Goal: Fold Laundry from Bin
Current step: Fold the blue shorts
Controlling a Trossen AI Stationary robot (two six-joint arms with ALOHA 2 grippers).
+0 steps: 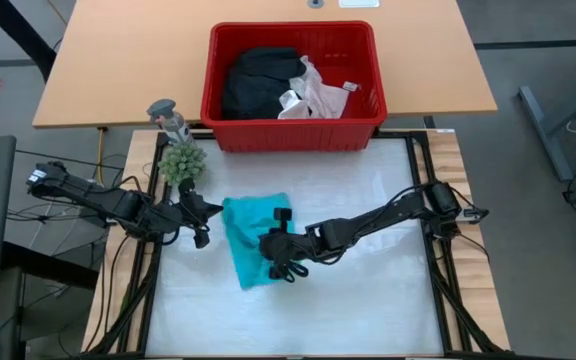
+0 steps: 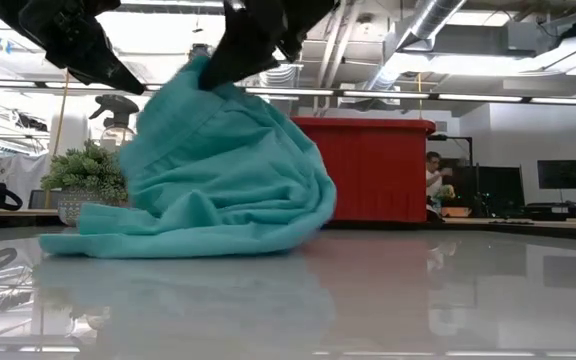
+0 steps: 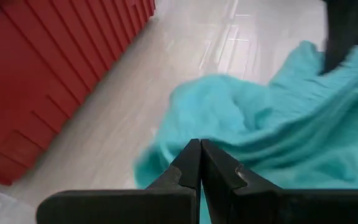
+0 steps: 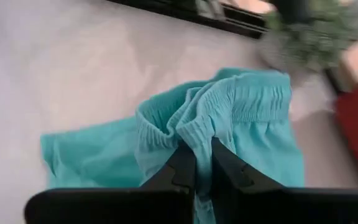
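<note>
Soft teal cloth garment with a gathered elastic waistband (image 1: 253, 240) lies crumpled on the white desk (image 1: 368, 300), in front of the red slotted plastic bin (image 1: 293, 125). Right hand (image 4: 202, 158) is pinching a fold of the ribbed waistband, one edge lifted into a peak in the low view. Left hand (image 3: 201, 163) sits just beside the garment's edge, fingers pressed together, nothing between them as far as the left wrist view shows.

Handling: light, limp, drapes and bunches; will sag from any single pinch. The waistband is the thickest, firmest part, so best grabbed there or at a corner, probably with two holds to spread it flat.

Bin still holds a black garment (image 1: 258, 80) and white fabric (image 1: 313, 95). Whether that is one white piece or two is unclear. Garment's full shape is hidden in folds, so legs or hems are not made out.
</note>
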